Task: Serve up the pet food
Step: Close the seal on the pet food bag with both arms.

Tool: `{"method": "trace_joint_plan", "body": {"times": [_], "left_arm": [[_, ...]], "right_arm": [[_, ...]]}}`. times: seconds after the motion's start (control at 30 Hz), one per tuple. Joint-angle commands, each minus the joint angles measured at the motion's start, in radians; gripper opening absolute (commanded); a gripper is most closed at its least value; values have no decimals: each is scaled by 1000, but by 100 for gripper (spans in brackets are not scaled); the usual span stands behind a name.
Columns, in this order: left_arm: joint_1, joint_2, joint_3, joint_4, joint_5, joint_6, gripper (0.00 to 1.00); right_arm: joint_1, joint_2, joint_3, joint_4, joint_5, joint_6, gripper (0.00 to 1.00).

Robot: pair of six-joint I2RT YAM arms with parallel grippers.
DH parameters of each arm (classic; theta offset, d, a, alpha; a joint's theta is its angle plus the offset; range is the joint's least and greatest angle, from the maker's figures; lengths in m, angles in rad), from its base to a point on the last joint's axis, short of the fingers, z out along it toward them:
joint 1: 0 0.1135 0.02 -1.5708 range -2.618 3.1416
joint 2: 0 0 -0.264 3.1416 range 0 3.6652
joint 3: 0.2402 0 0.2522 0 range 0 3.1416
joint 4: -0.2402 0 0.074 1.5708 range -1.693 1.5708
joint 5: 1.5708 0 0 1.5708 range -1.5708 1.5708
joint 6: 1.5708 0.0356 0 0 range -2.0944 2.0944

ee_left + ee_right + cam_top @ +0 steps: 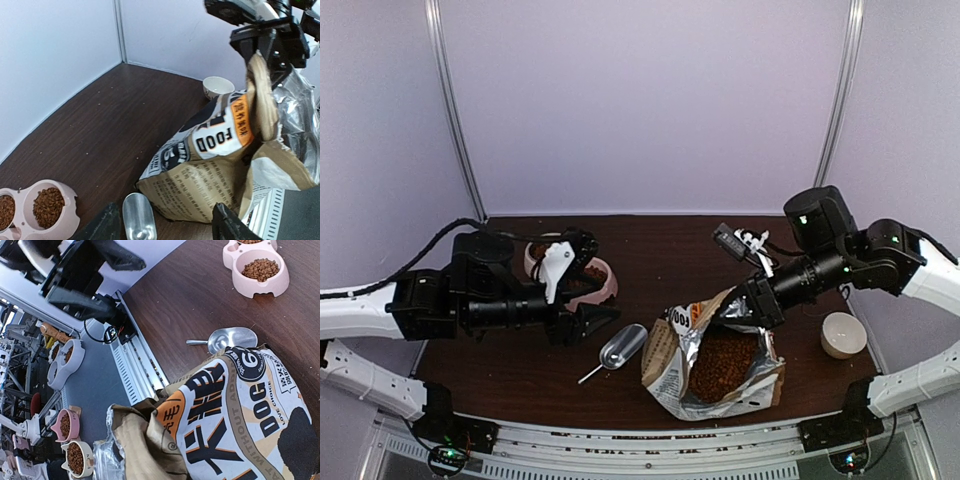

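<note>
- Two robot arms reach in from the near edge of a dark brown wooden table (660,245), one from each side.
- The left gripper (167,227) is spread apart and holds nothing. It hangs low over the left half of the table.
- A shiny metal scoop (623,346) lies flat on the table just in front of the left gripper. In the left wrist view it shows between the two fingers. Its thin handle points toward the near edge, and its bowl shows bare metal.
- Just right of the scoop lies a large dog food bag (660,362). It is printed in white, grey and orange and lined with silver foil. Its mouth gapes upward.
- The pet food (725,362), small reddish-brown kibble, fills the open bag as a loose heap.
- The right gripper (727,314) is pressed together on the bag's crumpled top rim at its far side, lifting that edge up.
- A small white bowl (843,334) stands right of the bag, apart from it.
- Further back on the left sits a pink double-basin feeder (611,287), partly hidden under the left arm. Both basins hold kibble.
- Plain pale walls close off the back and sides.
</note>
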Motion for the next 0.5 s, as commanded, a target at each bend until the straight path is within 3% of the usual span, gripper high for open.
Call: {"method": "trace_joint_plan", "body": {"times": [0.0, 0.3, 0.47], "left_arm": [[-33, 59, 47, 118, 84, 18, 64], [-80, 151, 59, 157, 74, 53, 63], [-80, 204, 86, 193, 91, 72, 58]], "right_arm": [[-54, 68, 94, 188, 9, -9, 0], [-144, 236, 123, 307, -65, -6, 0], [-154, 303, 159, 319, -86, -6, 0]]}}
